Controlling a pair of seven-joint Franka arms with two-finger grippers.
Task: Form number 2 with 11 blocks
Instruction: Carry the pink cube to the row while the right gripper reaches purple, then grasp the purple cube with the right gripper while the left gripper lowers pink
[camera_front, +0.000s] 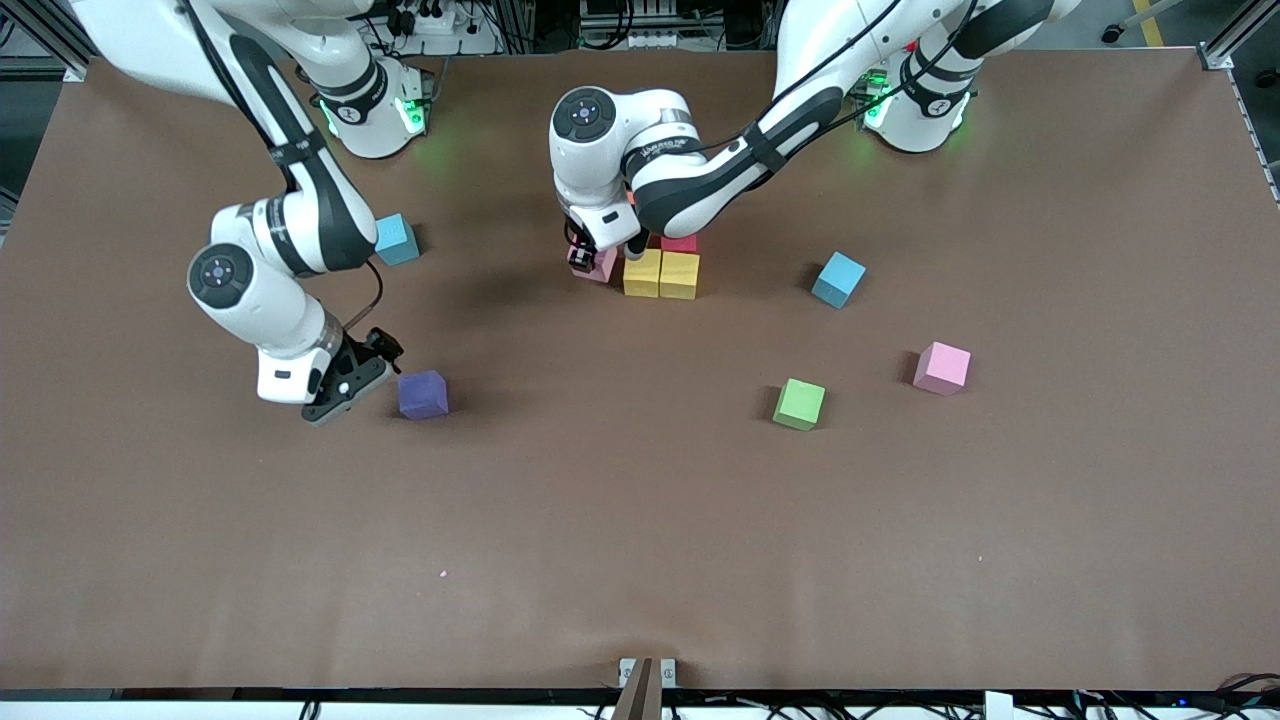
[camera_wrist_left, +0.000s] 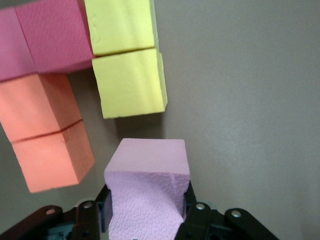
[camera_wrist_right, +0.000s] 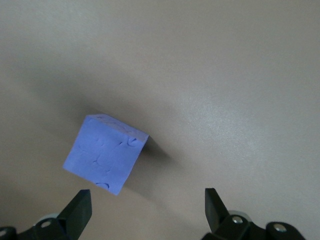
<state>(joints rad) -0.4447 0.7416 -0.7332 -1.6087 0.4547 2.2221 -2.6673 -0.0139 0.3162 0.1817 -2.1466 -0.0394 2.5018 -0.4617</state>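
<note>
Left gripper (camera_wrist_left: 145, 212): jaws clamped on a pink block (camera_wrist_left: 147, 187), raised beside the two yellow blocks (camera_front: 660, 273), toward the right arm's end. Orange blocks (camera_wrist_left: 47, 140) and red blocks (camera_wrist_left: 42, 40) adjoin them, so the number 2 (camera_front: 665, 268) is roughly half built.

Right gripper (camera_wrist_right: 147, 207): jaws wide, empty, over the bench (camera_front: 640, 540) just beside a purple block (camera_front: 423, 394).

Loose: green block (camera_front: 799, 404), second pink block (camera_front: 942, 368). Light-blue cubes (camera_front: 838, 279) unused.
</note>
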